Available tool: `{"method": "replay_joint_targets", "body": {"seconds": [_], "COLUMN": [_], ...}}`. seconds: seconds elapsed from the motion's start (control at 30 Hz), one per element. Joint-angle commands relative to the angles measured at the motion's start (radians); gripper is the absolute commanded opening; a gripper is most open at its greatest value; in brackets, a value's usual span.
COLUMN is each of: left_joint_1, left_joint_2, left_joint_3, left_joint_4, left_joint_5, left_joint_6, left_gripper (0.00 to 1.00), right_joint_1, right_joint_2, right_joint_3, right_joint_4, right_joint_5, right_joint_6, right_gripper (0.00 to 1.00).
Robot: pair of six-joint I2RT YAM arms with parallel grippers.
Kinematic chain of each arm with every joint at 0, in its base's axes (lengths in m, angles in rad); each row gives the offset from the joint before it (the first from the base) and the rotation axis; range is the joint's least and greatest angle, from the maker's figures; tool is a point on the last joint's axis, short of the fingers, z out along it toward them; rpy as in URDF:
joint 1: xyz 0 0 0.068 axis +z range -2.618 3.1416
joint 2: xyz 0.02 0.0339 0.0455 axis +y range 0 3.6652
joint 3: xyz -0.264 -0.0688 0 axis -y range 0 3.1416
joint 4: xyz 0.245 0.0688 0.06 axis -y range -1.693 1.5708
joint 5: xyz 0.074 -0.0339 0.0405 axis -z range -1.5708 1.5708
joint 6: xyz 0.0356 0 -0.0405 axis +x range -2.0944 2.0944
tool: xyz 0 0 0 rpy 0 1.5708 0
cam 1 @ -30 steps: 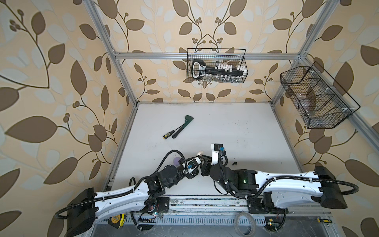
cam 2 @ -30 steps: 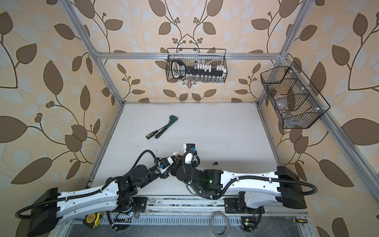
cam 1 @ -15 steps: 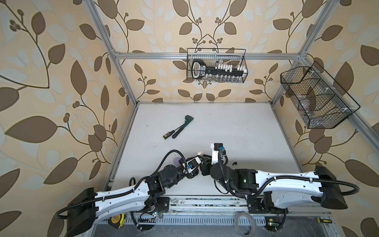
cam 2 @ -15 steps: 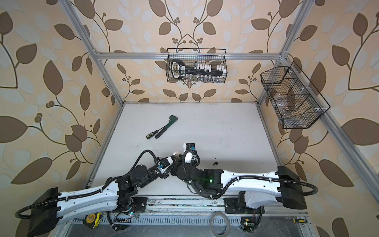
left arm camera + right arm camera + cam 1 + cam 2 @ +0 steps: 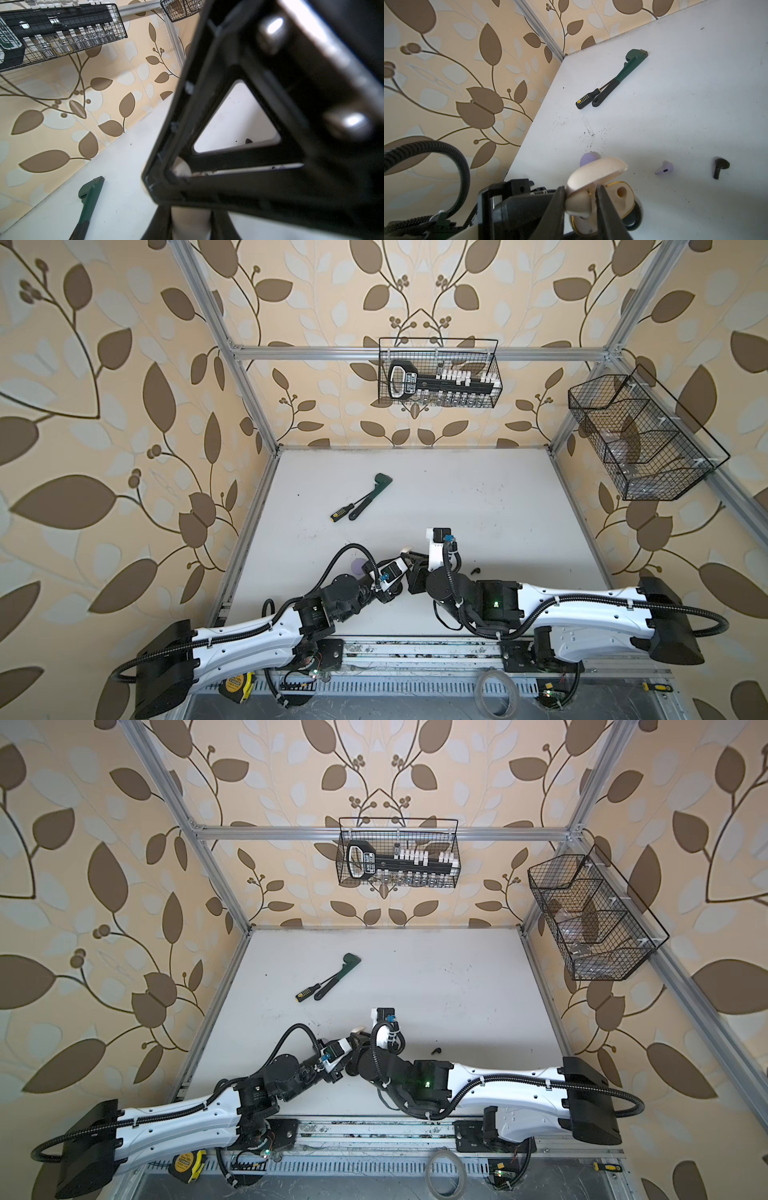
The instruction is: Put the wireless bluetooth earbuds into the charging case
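In the right wrist view a cream charging case (image 5: 618, 194) with a gold rim is open, its lid (image 5: 598, 171) raised. My right gripper (image 5: 580, 193) is closing on a cream earbud (image 5: 578, 204), right at the case's open face. In the left wrist view my left gripper (image 5: 191, 220) is shut on the cream case (image 5: 190, 223); the right gripper's black body blocks most of that view. In both top views the two grippers meet at the case (image 5: 405, 550) (image 5: 358, 1029). On the table lie a lavender earbud (image 5: 664, 168) and a black earbud (image 5: 719, 166) (image 5: 475, 571) (image 5: 435, 1051).
A lavender case (image 5: 588, 159) (image 5: 358, 564) sits to the left of the cream one. A green wrench (image 5: 370, 497) (image 5: 618, 81) and a screwdriver (image 5: 343, 512) (image 5: 586, 99) lie further back. Wire baskets (image 5: 438, 373) (image 5: 640, 439) hang on the back and right walls.
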State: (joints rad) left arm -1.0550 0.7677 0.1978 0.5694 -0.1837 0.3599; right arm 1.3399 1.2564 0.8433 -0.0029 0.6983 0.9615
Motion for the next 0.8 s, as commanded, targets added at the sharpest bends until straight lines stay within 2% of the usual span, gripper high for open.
{"method": "replay_joint_targets", "body": {"seconds": [0.0, 0.3, 0.43, 0.77], "left_joint_1": [-0.007, -0.007, -0.002, 0.105], "left_joint_2": [-0.035, -0.039, -0.044, -0.057], "left_joint_3": [0.029, 0.048, 0.076, 0.143], "left_joint_4": [0.049, 0.022, -0.027, -0.142], "left_joint_5": [-0.014, -0.006, 0.027, 0.231], "left_joint_6": [-0.039, -0.075, -0.096, -0.195], "left_gripper": [0.00, 0.00, 0.00, 0.00], "right_joint_1": [0.002, 0.017, 0.023, 0.031], "right_joint_2": [-0.002, -0.017, -0.023, -0.089], "right_joint_3": [-0.023, -0.036, -0.053, -0.154], "right_joint_4": [-0.020, -0.009, 0.033, 0.186], "right_joint_5": [0.028, 0.029, 0.017, -0.025], "right_joint_6": [0.010, -0.025, -0.084, -0.244], "right_gripper": [0.24, 0.15, 0.11, 0.05]}}
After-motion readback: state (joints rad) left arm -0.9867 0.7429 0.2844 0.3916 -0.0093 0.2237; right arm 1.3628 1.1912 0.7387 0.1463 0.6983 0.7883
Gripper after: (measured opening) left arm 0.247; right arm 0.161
